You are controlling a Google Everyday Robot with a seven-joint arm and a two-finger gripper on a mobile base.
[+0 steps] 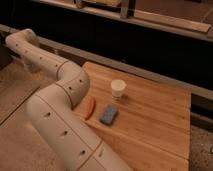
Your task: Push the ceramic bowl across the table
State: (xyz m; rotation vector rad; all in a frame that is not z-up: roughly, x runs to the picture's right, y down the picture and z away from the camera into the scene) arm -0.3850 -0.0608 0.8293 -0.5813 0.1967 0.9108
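One pale arm (60,125) covers the table's (160,115) left edge. Its gripper is hidden past the far bend at upper left, so I cannot tell whether it is spread or closed. Near the middle lie a blue sponge (109,114) and a white cup (118,88). The ceramic bowl cannot be made out. A curved orange-red object (90,107) shows beside the arm.
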